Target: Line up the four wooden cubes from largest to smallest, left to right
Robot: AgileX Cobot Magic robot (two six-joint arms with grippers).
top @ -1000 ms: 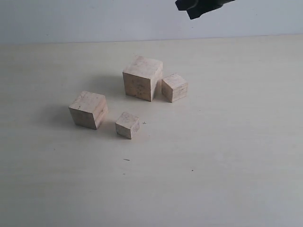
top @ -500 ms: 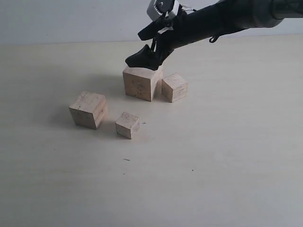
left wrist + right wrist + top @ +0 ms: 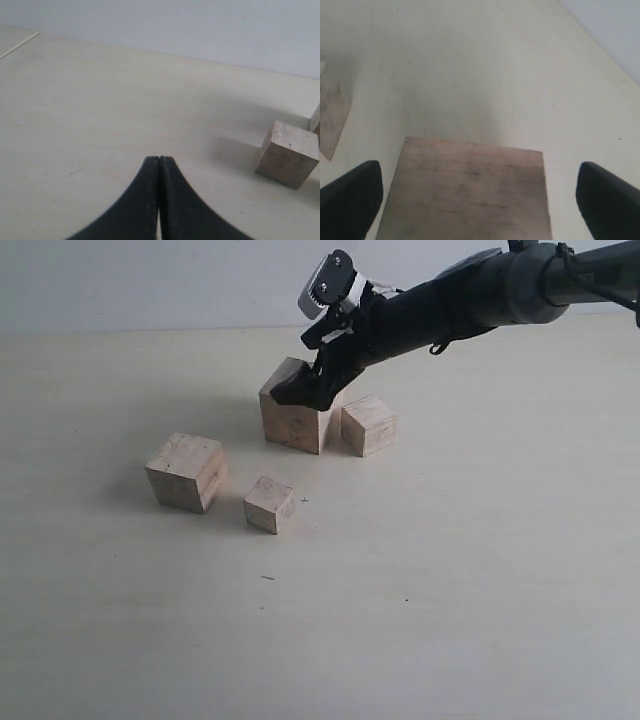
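The smallest wooden cube sits nearest on the pale table. The second-largest cube stands just left of it, slightly farther back. Beyond them is the largest cube, with the third cube just beside its right face. My right arm slants down from the far right. My right claw is spread wide over the largest cube's top, one finger off each side. My left claw is pressed closed above bare table.

The right gripper hides part of the top of the largest cube; its arm is cut off at the view's edge.
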